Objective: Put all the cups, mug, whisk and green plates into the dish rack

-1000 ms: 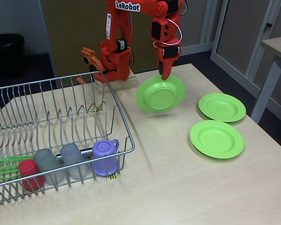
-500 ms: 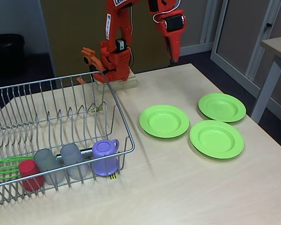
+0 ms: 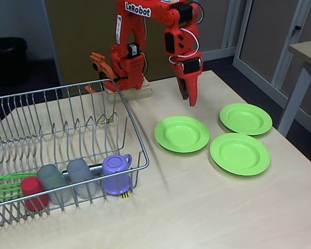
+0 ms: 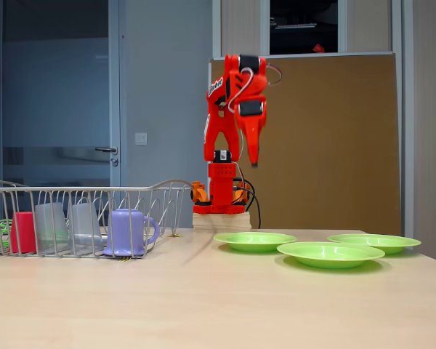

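Three round lime-green plates flat on pale wood table below orange claw, fingers slightly apart, empty, brown board behind.

– What sort of place is this?
– An office or lab room. A light wooden table carries a red arm marked LeRobot at 12 o'clock, before a brown partition board.
– Anything else?
– A grey door with a lever handle at 9 o'clock, and 1 more desk at 3 o'clock.
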`<state>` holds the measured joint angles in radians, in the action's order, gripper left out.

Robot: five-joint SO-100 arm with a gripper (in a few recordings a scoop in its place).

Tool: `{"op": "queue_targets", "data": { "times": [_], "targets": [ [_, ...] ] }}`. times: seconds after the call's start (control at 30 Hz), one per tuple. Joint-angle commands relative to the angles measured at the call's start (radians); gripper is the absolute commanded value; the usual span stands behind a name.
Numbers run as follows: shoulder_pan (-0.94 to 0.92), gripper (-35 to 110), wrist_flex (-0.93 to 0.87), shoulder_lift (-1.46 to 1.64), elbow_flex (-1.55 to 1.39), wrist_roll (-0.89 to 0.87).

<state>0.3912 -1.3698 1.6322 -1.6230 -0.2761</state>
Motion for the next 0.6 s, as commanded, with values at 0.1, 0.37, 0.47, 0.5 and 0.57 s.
{"op": "queue_targets", "data": {
  "times": [0.1, 0.37, 0.47, 0.5, 0.57],
  "targets": [
    [-0.032, 30, 0.264, -0.117, -0.123, -0.011],
    [-0.043, 31, 0.327, -0.365, 0.006, -0.046],
    [-0.038, 31, 0.348, -0.43, 0.032, -0.061],
    [-0.037, 31, 0.353, -0.449, 0.038, -0.071],
    [-0.034, 31, 0.368, -0.482, 0.046, -0.084]
  ]
}}
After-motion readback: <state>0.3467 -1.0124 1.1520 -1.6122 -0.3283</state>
